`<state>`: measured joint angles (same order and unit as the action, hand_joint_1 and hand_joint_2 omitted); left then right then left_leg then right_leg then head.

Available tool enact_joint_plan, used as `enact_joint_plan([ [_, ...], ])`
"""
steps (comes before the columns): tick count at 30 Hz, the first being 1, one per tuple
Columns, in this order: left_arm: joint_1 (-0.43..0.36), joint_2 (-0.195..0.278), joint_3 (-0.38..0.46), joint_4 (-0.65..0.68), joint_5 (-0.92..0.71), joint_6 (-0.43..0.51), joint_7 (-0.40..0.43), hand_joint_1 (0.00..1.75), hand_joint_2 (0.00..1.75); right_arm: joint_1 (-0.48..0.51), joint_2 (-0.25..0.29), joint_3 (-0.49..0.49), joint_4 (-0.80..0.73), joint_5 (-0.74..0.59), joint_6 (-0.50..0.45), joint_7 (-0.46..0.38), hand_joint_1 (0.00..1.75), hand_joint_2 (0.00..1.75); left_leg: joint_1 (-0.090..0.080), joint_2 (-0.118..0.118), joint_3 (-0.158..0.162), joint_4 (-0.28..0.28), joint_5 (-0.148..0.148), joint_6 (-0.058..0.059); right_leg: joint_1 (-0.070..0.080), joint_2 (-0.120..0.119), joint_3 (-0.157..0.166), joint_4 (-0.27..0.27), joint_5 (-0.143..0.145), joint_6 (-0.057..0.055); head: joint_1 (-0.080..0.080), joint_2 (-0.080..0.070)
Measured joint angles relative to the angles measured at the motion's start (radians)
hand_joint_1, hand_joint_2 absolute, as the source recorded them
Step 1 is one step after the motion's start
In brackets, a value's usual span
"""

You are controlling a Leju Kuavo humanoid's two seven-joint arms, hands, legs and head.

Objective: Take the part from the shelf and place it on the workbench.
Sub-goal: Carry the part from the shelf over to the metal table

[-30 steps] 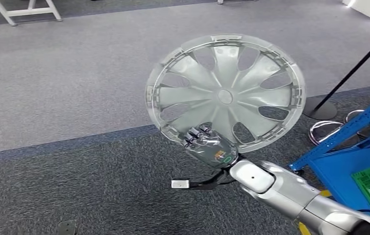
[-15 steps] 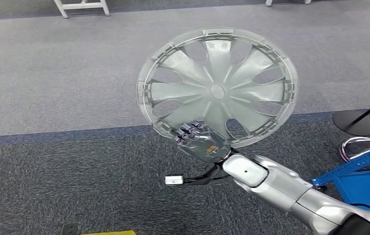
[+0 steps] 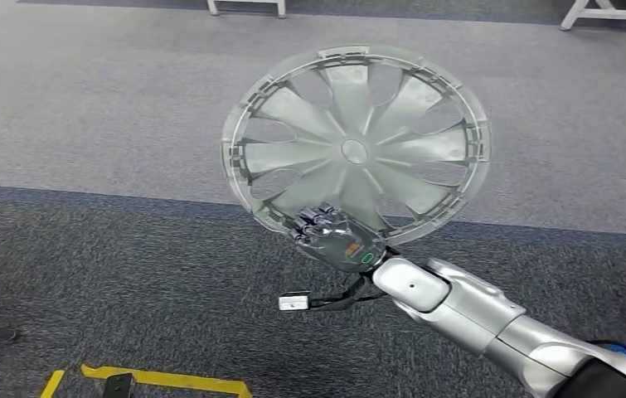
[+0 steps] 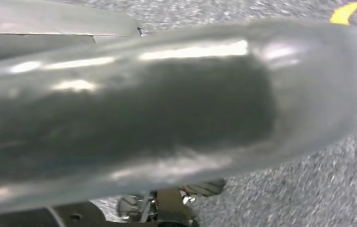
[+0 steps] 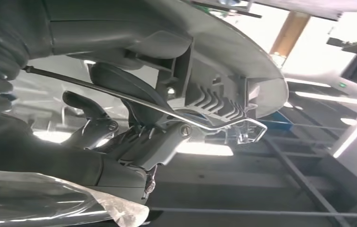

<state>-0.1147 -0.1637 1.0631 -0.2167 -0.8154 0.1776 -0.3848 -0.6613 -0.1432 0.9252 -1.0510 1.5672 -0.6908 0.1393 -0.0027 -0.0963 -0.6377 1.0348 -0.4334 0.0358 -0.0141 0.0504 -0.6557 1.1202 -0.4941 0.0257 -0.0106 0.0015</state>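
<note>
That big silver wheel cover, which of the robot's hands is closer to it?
The right. The right hand grips the wheel cover at its lower rim, fingers hooked over the edge. The left hand's position can't be made out; its wrist camera faces the floor.

One silver wheel cover [image 3: 356, 152] is in the right hand [image 3: 338, 240] (one hand counted). On the carpet lie one yellow tape outline [image 3: 164, 380], near left, and two white frames [image 3: 247, 7] far off.
</note>
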Motion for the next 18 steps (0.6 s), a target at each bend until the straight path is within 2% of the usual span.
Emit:
enact_joint_plan([
  [1,-0.001,0.000,0.002,0.000,0.007,-0.001,0.001,0.00,0.00,-0.003,0.002,0.000,0.003,0.000,0.000,0.000,1.75,1.75,0.001,-0.010,-0.004,0.002,0.000,-0.004,-0.002,0.020,0.022,-0.049,0.017,-0.002,0.000,0.000],
  [2,-0.001,0.000,0.004,0.000,0.015,-0.002,0.002,0.00,0.00,-0.004,0.005,0.000,0.005,0.000,0.000,0.000,1.75,1.75,0.002,-0.021,-0.008,0.004,0.001,-0.010,-0.002,0.034,0.036,-0.075,0.020,-0.003,-0.001,0.000],
  [4,0.002,0.001,0.012,0.000,0.028,-0.003,0.003,0.00,0.00,-0.004,0.009,0.000,0.008,0.001,0.000,0.000,1.75,1.75,0.006,-0.040,-0.014,0.004,0.003,-0.022,0.000,0.020,0.045,-0.086,0.017,-0.007,-0.001,0.000],
  [5,0.004,0.002,0.015,0.000,0.032,-0.003,0.003,0.00,0.00,-0.004,0.012,0.000,0.009,0.001,0.000,0.002,1.75,1.75,0.006,-0.031,-0.017,0.008,-0.001,-0.027,-0.001,0.009,0.050,-0.091,0.018,-0.011,-0.002,0.000],
  [7,0.004,0.003,0.019,0.000,0.039,-0.004,0.002,0.00,0.00,-0.004,0.017,0.001,0.009,0.000,0.000,0.014,1.75,1.75,0.002,0.019,-0.039,0.062,-0.037,-0.037,-0.004,-0.018,0.059,-0.099,0.019,-0.021,-0.007,0.000],
  [8,0.003,0.003,0.021,0.000,0.040,-0.003,0.001,0.00,0.00,-0.004,0.018,0.002,0.009,0.000,0.000,0.024,1.75,1.75,0.002,0.051,-0.064,0.119,-0.066,-0.042,-0.003,-0.032,0.063,-0.100,0.017,-0.024,-0.010,0.000],
  [9,0.001,0.004,0.022,0.000,0.041,-0.001,0.000,0.00,0.00,-0.005,0.018,0.004,0.009,-0.001,0.000,0.031,1.75,1.75,0.004,0.070,-0.094,0.185,-0.094,-0.046,-0.003,-0.047,0.065,-0.100,0.014,-0.027,-0.011,0.000],
  [10,0.001,0.005,0.025,0.000,0.042,0.002,-0.001,0.00,0.00,-0.005,0.018,0.007,0.009,0.000,0.000,0.035,1.75,1.75,0.008,0.080,-0.120,0.241,-0.113,-0.050,-0.003,-0.062,0.067,-0.099,0.012,-0.028,-0.011,0.000],
  [11,0.001,0.006,0.028,0.000,0.045,0.004,-0.002,0.00,0.00,-0.005,0.018,0.009,0.009,0.000,0.000,0.033,1.75,1.75,0.011,0.085,-0.134,0.270,-0.114,-0.054,-0.003,-0.076,0.070,-0.099,0.009,-0.028,-0.011,0.000],
  [12,0.001,0.008,0.032,0.000,0.048,0.004,-0.005,0.00,0.00,-0.005,0.018,0.012,0.009,0.000,0.000,0.027,1.75,1.75,0.015,0.089,-0.131,0.261,-0.097,-0.057,-0.003,-0.088,0.073,-0.099,0.006,-0.027,-0.011,0.000],
  [13,0.002,0.010,0.036,0.000,0.054,0.000,-0.011,0.00,0.00,-0.005,0.018,0.014,0.009,0.000,0.000,0.017,1.75,1.75,0.018,0.095,-0.109,0.214,-0.064,-0.059,-0.003,-0.100,0.077,-0.098,0.002,-0.025,-0.011,0.000],
  [15,-0.001,0.012,0.044,0.000,0.075,-0.018,-0.028,0.00,0.00,-0.010,0.019,0.016,0.009,0.001,0.000,-0.004,1.75,1.75,0.015,0.137,-0.048,0.084,-0.005,-0.061,-0.001,-0.122,0.086,-0.097,-0.007,-0.015,-0.012,0.000],
  [16,-0.005,0.011,0.052,0.000,0.096,-0.030,-0.037,0.00,0.00,-0.016,0.019,0.016,0.010,0.001,0.000,-0.018,1.75,1.75,0.011,0.157,-0.028,0.039,0.009,-0.057,0.003,-0.132,0.089,-0.097,-0.011,-0.010,-0.013,0.000],
  [17,-0.009,0.010,0.064,0.000,0.122,-0.041,-0.045,0.00,0.00,-0.023,0.020,0.013,0.011,0.000,0.000,-0.033,1.75,1.75,0.006,0.170,-0.021,0.017,0.009,-0.051,0.007,-0.142,0.091,-0.097,-0.014,-0.004,-0.012,0.000],
  [18,-0.012,0.009,0.079,0.000,0.146,-0.048,-0.051,0.00,0.00,-0.030,0.022,0.010,0.013,0.000,0.000,-0.049,1.75,1.75,0.002,0.168,-0.021,0.014,0.004,-0.043,0.011,-0.153,0.094,-0.098,-0.016,0.000,-0.011,0.000],
])
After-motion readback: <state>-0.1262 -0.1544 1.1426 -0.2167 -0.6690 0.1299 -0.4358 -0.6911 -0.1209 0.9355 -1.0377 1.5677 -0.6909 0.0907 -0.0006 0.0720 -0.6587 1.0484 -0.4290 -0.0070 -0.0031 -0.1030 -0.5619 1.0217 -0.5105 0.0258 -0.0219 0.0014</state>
